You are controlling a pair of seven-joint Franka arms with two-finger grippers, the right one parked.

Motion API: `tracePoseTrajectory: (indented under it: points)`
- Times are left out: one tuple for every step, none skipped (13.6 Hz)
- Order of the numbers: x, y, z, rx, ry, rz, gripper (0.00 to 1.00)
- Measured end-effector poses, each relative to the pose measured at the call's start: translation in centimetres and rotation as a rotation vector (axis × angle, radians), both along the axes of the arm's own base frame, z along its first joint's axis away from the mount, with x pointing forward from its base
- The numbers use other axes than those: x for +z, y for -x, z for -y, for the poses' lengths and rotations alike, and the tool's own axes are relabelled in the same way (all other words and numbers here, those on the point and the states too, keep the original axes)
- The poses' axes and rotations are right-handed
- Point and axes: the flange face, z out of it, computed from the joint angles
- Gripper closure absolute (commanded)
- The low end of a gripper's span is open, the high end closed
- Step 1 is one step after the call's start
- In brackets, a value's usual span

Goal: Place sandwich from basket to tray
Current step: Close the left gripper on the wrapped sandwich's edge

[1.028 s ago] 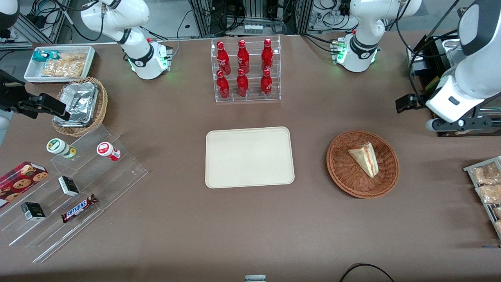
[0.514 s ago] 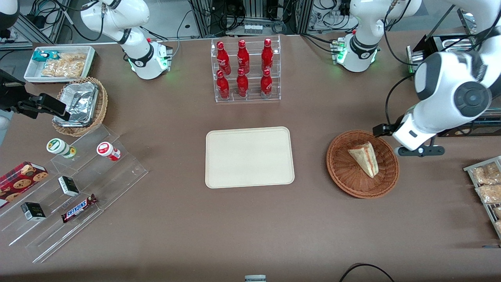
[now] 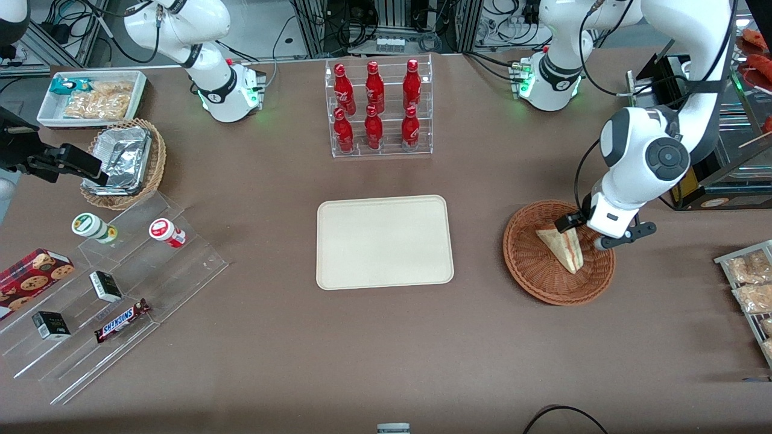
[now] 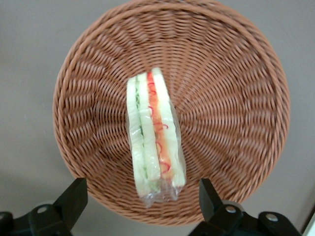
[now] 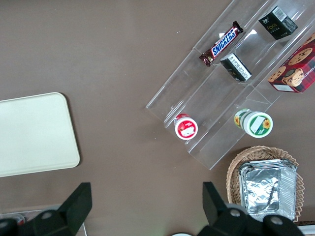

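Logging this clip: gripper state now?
Left gripper: open, holding nothing, above the basket, fingers still well above the sandwich.

Rough woven wicker basket (image 4: 236, 98); glossy clear-wrapped sandwich (image 4: 155, 137); smooth matt tray (image 3: 384, 241)

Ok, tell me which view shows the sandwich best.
The left wrist view: the sandwich is near its middle, filling layers clear, lying in the basket below the open gripper. The front view shows it smaller, partly covered by the arm. The right wrist view misses it.
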Motion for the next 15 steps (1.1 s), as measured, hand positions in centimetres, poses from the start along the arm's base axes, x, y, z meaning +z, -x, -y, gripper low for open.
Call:
tracePoseTrajectory:
  points:
    - [-0.5, -0.1, 0.2, 0.089, -0.001, 0.007, 0.0]
    - [-1.0, -0.3, 0.3, 0.154, 0.0, 0.011, 0.0]
    - [-1.6, -0.4, 0.3, 0.189, 0.0, 0.012, 0.0]
    - [-2.2, -0.5, 0.4, 0.207, 0.001, 0.011, 0.0]
    - [-2.9, -0.5, 0.4, 0.216, 0.0, 0.003, 0.0]
    - [-3.7, -0.5, 0.4, 0.22, 0.0, -0.003, 0.0]
    - [-4.5, -0.5, 0.4, 0.223, 0.0, -0.009, 0.0]
    - [-5.3, -0.5, 0.4, 0.226, 0.0, -0.017, 0.0]
    - [-6.0, -0.4, 0.4, 0.227, -0.001, -0.027, 0.11]
    - [-6.5, -0.3, 0.4, 0.228, -0.003, -0.036, 0.47]
    - [-6.7, -0.3, 0.4, 0.236, -0.003, -0.04, 0.84]
    - [-6.7, -0.3, 0.4, 0.248, -0.004, -0.041, 0.91]
    - [-6.7, -0.3, 0.4, 0.253, -0.005, -0.043, 0.92]
    - [-6.6, -0.3, 0.4, 0.253, -0.006, -0.046, 0.93]
    - [-6.2, -0.4, 0.4, 0.253, -0.008, -0.053, 0.93]
